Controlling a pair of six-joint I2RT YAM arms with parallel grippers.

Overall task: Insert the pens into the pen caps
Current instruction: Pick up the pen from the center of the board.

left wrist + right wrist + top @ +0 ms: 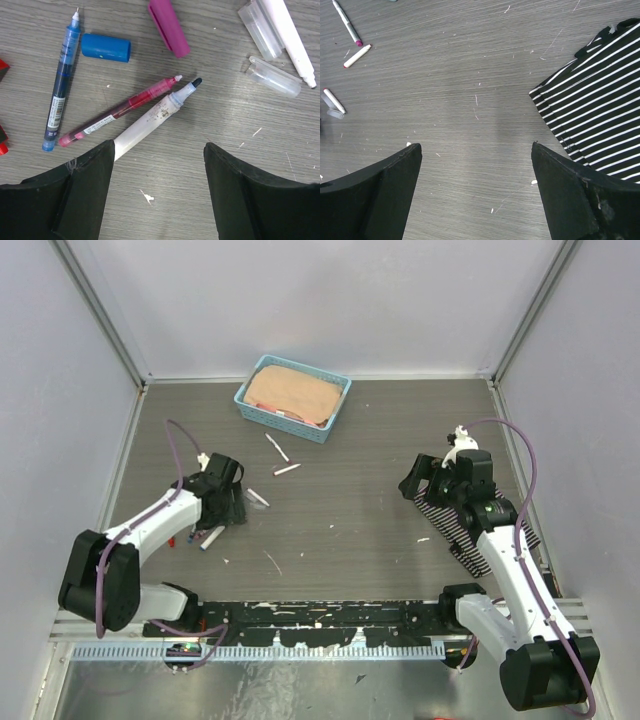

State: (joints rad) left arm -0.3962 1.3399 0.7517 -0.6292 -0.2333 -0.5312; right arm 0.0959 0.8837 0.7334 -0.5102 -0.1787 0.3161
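Note:
In the left wrist view a white-barrelled pen (pixel 155 116) with a dark tip lies slanted, its rear end going under my left finger. Beside it lie a thin red pen (pixel 120 111) and a blue pen (pixel 62 85). A blue pen cap (pixel 106 47) and a magenta pen cap (pixel 169 26) rest beyond them. Another white pen (pixel 292 37) lies top right by two clear caps (pixel 275 76). My left gripper (pixel 159 145) hangs open just above the table, nothing between its fingers. My right gripper (pixel 476 145) is open over bare table, far from the pens (pixel 357 56).
A blue basket (pixel 293 397) with a tan pad stands at the back. A black-and-white striped cloth (pixel 600 110) lies under the right arm. Two loose pens (pixel 277 447) (pixel 287 469) lie near the basket. Red pieces (pixel 2 145) show at the left edge.

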